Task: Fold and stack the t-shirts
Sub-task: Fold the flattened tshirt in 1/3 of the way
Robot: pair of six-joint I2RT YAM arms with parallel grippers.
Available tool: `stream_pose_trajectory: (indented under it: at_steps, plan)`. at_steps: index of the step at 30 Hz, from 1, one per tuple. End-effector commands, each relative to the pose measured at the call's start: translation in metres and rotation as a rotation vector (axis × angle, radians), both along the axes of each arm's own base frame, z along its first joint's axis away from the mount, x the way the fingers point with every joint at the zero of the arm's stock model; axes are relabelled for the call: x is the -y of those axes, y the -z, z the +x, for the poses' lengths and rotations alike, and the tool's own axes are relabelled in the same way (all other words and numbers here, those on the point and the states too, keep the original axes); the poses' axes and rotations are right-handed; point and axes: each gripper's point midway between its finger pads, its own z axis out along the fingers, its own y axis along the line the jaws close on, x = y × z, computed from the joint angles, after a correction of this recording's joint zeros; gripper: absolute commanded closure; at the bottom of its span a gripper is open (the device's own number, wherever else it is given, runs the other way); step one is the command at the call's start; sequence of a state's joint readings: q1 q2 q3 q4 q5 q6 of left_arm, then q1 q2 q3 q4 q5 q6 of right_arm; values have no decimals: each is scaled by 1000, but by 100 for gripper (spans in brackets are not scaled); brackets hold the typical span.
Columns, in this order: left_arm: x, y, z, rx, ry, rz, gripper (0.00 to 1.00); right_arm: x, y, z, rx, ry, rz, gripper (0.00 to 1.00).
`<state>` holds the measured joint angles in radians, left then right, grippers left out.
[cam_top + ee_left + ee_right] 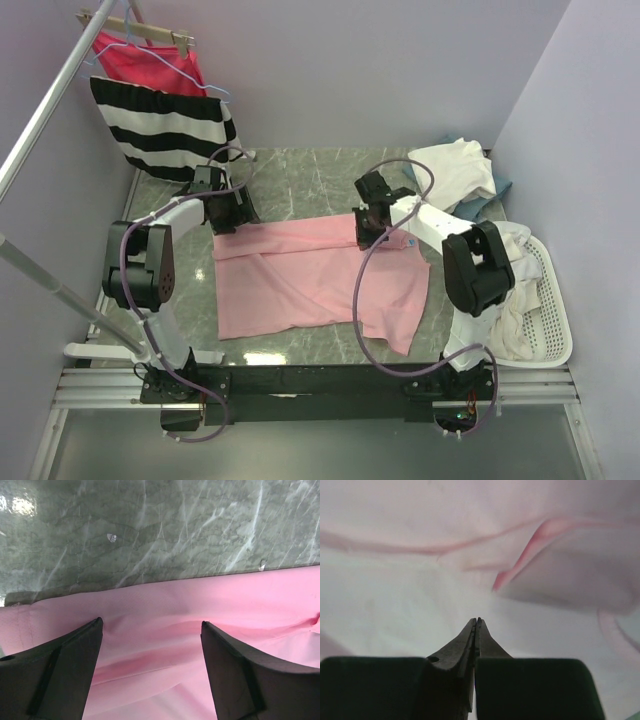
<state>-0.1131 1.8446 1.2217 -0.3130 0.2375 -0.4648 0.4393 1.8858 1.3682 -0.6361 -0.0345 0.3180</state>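
Pink t-shirt [300, 285] lies flat at mid-desk [300, 180]. Left fingers [75, 647], spread apart, straddle its far left hem. Right fingers [465, 645], pressed together, sit low over its far right part. Beyond these, white t-shirts [455, 170] are heaped at the right and a striped garment [165, 125] hangs at the left.

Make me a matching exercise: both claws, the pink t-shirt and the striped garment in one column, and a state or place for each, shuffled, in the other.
1. left claw
2. right claw
3. pink t-shirt
4. striped garment

A. hanging at the far left
B. shut
C. lying on the table
D. open

Pairs: 1-D, 2-B, 3-C, 4-A
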Motion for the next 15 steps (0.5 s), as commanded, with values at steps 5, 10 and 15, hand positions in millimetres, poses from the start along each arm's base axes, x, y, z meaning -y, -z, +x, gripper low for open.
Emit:
stream_pose_trajectory:
  at_steps: [5,10,15]
  plan:
    - [12,-6,8,31,42,-32,16,-14,-14,-36,31,32,46,88]
    - [15,-4,8,31,51,-36,16,-11,-21,-5,112,50,-15,44]
    - [15,-1,7,24,52,-32,16,-16,-26,24,159,35,-53,41]
